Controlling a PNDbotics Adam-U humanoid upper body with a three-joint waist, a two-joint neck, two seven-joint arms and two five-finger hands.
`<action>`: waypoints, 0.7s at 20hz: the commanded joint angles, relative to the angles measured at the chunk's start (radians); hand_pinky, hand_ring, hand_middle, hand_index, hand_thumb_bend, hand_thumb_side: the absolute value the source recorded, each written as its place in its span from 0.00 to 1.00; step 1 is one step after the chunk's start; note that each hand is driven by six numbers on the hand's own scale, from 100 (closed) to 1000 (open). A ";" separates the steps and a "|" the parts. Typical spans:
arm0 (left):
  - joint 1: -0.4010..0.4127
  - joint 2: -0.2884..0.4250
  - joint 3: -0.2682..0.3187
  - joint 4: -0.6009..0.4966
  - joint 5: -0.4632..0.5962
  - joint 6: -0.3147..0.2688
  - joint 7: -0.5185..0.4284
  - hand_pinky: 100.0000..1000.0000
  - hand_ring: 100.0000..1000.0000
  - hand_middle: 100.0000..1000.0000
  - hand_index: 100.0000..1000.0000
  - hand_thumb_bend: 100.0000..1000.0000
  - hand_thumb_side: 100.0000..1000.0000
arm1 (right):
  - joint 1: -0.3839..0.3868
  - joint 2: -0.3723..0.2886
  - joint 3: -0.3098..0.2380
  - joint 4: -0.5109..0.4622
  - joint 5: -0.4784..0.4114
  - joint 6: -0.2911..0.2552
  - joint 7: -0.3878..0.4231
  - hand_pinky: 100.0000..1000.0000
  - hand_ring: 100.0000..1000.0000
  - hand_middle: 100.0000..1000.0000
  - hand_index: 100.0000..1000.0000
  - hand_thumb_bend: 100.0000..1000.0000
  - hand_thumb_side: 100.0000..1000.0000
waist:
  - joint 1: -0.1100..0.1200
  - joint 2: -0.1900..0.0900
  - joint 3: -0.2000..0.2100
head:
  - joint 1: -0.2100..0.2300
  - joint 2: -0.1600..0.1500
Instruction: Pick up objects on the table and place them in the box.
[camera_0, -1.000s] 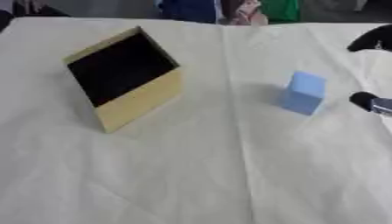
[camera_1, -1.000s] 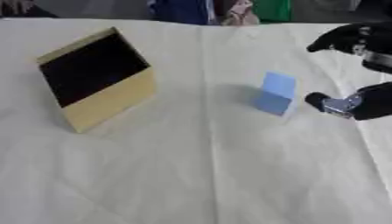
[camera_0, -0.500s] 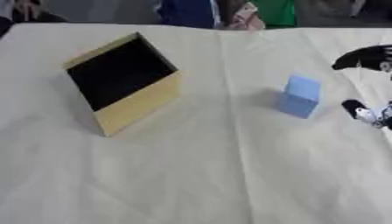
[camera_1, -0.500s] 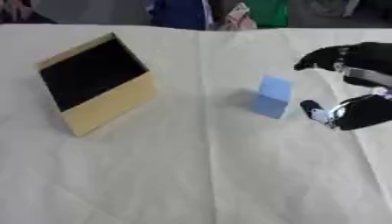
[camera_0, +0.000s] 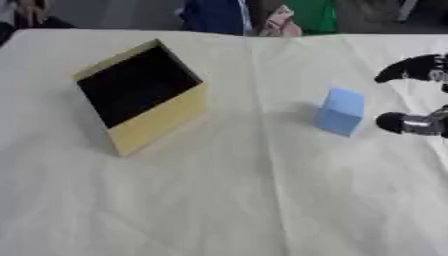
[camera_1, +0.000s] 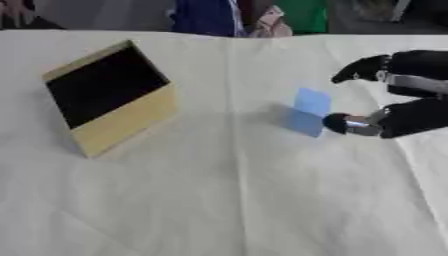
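Although partly cut off by the 3 o'clock edge of both views, shows as a right robot hand (camera_1: 398, 107), black with silver joints, arm out of frame beyond that edge. Left robot hand visible in neither view. Blurred figures along the 12 o'clock edge, too unclear to make out.

Stands upright on the white cloth-covered counter (camera_0: 262, 200), toward 3 o'clock of the scene's middle: a small light-blue foam-like cube (camera_0: 339, 111). Sits just at 9 o'clock of the right robot hand. Lower digit (camera_1: 346, 123), black tip with a silver joint behind it, reaches to the cube's 3 o'clock face in the right eye view; appears just beside it, with a slim gap, in the left eye view, so contact cannot be told for sure. Upper fingers (camera_1: 360, 70) arch out at 1 o'clock of the cube, above it and apart from it.

Spread wide, thumb and fingers well apart, with the cube just beyond their tips; clamped on nothing.

Rests tilted at 9 o'clock of the cube, well apart from it: a tan cardboard box with a black interior (camera_0: 140, 95), opening facing up and toward the camera, nothing seen inside.
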 joint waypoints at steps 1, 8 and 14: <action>-0.010 0.042 0.007 -0.016 0.002 -0.001 -0.001 0.64 0.61 0.62 0.87 0.00 0.95 | -0.024 -0.035 -0.004 0.009 0.004 0.016 0.007 0.97 1.00 0.96 1.00 0.42 1.00 | 0.000 -0.021 0.001 | 0.001 -0.001; -0.013 0.044 0.005 -0.016 0.002 -0.002 -0.004 0.64 0.60 0.62 0.87 0.00 0.94 | -0.086 -0.025 0.036 0.057 0.010 -0.007 0.049 1.00 1.00 0.97 1.00 0.33 0.91 | -0.002 -0.022 0.004 | -0.004 0.004; -0.012 0.042 0.006 -0.016 0.002 -0.003 -0.003 0.63 0.60 0.62 0.87 0.00 0.93 | -0.149 0.010 0.067 0.119 0.004 -0.029 0.093 0.99 1.00 0.96 1.00 0.26 0.78 | -0.002 -0.022 0.008 | -0.004 0.000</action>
